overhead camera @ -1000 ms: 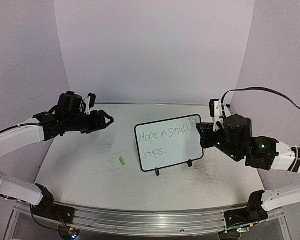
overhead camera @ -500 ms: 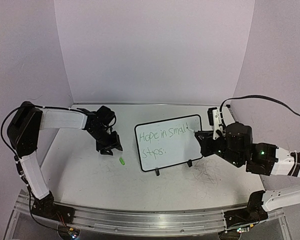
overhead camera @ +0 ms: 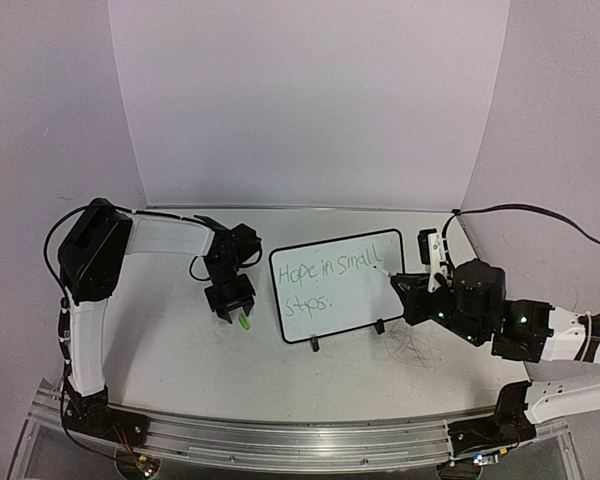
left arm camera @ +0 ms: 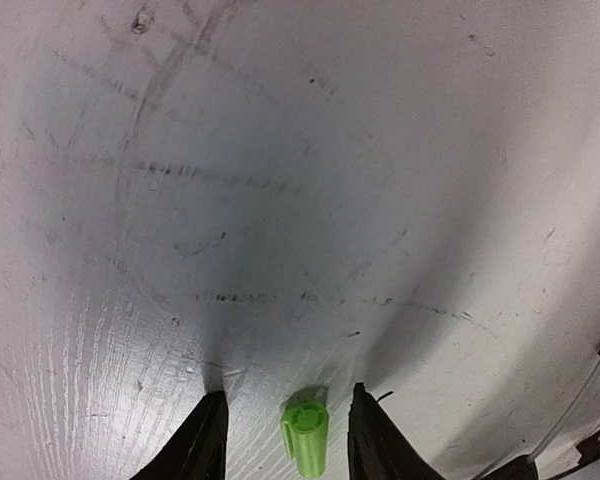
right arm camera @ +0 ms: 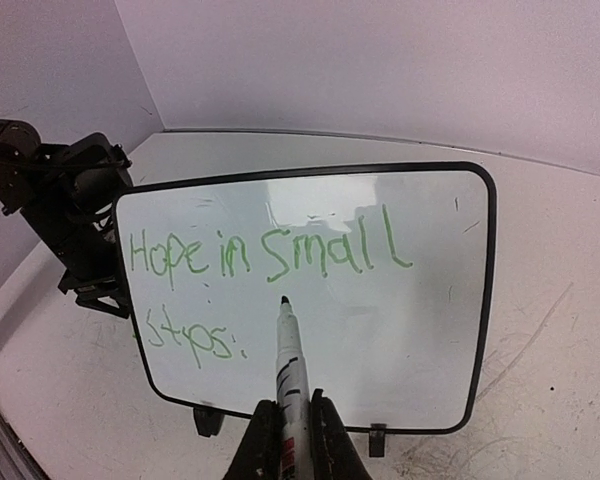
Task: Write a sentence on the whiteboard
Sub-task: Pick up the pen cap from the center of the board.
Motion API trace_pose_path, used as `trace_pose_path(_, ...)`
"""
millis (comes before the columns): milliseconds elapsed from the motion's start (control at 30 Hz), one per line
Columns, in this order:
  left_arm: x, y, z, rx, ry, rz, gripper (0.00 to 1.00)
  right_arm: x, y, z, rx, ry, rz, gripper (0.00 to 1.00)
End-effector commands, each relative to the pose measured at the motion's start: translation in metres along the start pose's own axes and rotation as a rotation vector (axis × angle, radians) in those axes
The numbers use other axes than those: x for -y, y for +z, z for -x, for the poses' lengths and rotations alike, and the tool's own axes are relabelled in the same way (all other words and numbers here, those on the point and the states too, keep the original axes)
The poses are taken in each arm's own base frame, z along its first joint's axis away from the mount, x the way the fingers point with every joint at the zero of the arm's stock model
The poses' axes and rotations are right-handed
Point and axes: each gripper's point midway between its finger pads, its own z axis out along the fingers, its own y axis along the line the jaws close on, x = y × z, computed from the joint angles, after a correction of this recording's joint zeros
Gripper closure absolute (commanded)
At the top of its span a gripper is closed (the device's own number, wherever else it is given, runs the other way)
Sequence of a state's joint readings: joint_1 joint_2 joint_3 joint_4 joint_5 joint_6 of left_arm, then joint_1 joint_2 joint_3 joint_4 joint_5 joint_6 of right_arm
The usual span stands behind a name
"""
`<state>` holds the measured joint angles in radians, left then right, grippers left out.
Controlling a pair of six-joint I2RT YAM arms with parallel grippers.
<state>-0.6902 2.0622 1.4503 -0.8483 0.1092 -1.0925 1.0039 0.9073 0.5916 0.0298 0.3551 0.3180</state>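
Observation:
The whiteboard (overhead camera: 365, 300) stands upright on two small black feet mid-table and fills the right wrist view (right arm camera: 410, 330). The sentence (overhead camera: 330, 272) is green lettering in two lines, "Hope in small" over "steps." (right arm camera: 270, 250). My right gripper (overhead camera: 408, 298) (right arm camera: 288, 428) is shut on a white marker (right arm camera: 289, 365). Its dark tip points at the board just under "small"; I cannot tell if it touches. My left gripper (overhead camera: 236, 308) (left arm camera: 289, 392) is open and low on the table, its fingers either side of a small green marker cap (left arm camera: 306, 435) (overhead camera: 245, 322).
Lilac walls close in the back and both sides. The white table (overhead camera: 160, 350) is scuffed with old marks. A metal rail (overhead camera: 280, 440) runs along the near edge. A black cable (overhead camera: 540, 215) loops above the right arm. The left arm arches over the table's left side.
My left arm came down over the green cap, jaws open. My right gripper drew the marker a little down and back from the board's right edge.

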Motion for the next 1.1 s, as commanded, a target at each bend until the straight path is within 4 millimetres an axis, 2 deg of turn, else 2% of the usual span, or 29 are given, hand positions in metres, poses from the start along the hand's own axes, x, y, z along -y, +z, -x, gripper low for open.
trace_pose_path(0, -0.025, 0.016, -0.015, -0.022, -0.128, 0.152, 0.59, -0.008, 0.001, 0.010, 0.044, 0.038, 0.042, 1.00)
trace_pose_path(200, -0.032, 0.022, -0.023, -0.004, -0.219, 0.200, 0.67, -0.011, 0.001, 0.009, 0.051, 0.053, 0.065, 1.00)
trace_pose_path(367, -0.027, 0.032, -0.029, -0.027, -0.255, 0.212, 0.76, -0.016, 0.005, 0.009, 0.042, 0.051, 0.077, 1.00)
trace_pose_path(533, -0.030, 0.030, -0.040, -0.058, -0.315, 0.226, 0.73, -0.018, 0.008, 0.006, 0.030, 0.056, 0.084, 1.00)
trace_pose_path(667, -0.037, 0.020, -0.046, -0.057, -0.359, 0.218, 0.66, -0.019, 0.009, 0.003, 0.027, 0.068, 0.089, 1.00)
trace_pose_path(833, -0.034, 0.010, -0.050, -0.064, -0.402, 0.189, 0.66, -0.023, 0.014, 0.002, 0.024, 0.070, 0.099, 1.00)
trace_pose_path(1067, -0.028, 0.014, -0.054, -0.083, -0.415, 0.180, 0.70, -0.026, 0.015, 0.003, 0.022, 0.067, 0.109, 1.00)
